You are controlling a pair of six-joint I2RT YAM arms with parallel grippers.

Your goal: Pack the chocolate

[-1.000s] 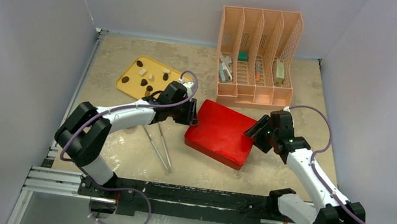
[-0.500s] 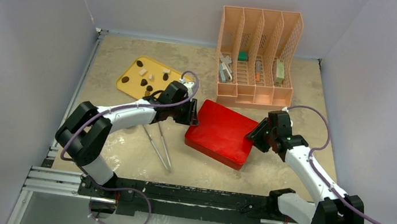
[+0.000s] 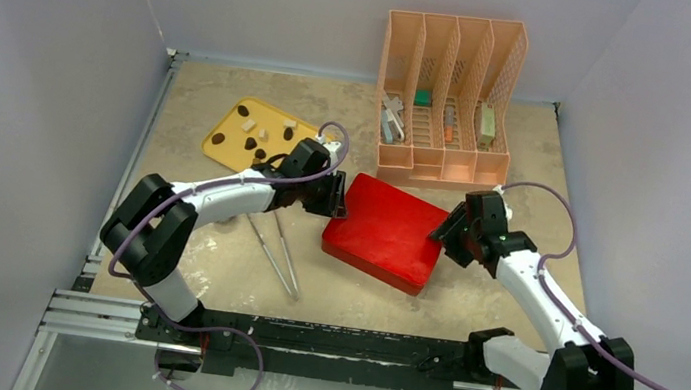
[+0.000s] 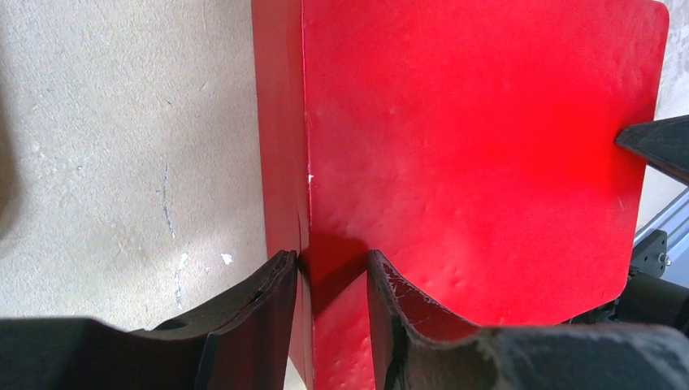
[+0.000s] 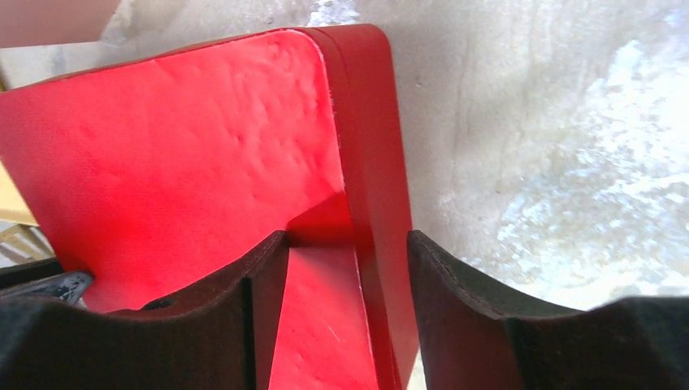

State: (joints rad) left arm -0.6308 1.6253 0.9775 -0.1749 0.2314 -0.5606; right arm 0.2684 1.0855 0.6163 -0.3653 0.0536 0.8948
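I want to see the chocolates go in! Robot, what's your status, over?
Left claw, right claw astride opposite edges of red box; grip unclear. Chocolate sits on yellow tray. Box closed, lid in the way.

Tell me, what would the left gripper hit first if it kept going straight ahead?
The red box: the left gripper straddles its edge, so it would likely push straight into it.

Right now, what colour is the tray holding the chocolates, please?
The flat tray is yellow; see the top external view.
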